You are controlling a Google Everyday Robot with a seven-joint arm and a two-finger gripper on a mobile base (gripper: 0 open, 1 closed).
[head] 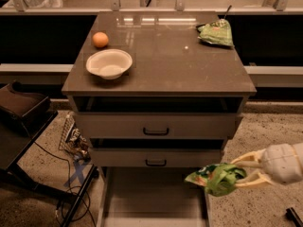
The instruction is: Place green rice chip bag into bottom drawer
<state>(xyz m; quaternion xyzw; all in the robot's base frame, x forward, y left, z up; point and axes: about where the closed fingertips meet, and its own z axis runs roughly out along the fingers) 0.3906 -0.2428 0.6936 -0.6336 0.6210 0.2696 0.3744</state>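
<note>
The green rice chip bag [214,178] is hanging pinched in the gripper [239,170], whose two fingers [248,159] are squeezing one end, right by the side wall of the open bottom drawer [151,197], and it is looking light, soft, crinkly and slippery.

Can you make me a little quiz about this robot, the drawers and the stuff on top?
1. True or false: the gripper, low on the right beside the drawers, holds the green rice chip bag.
2. What sits nearest the white bowl? A) the orange B) the pale green bag C) the gripper
3. Fill in: the bottom drawer is pulled ____.
Key: 1 true. 2 A. 3 open.
</note>
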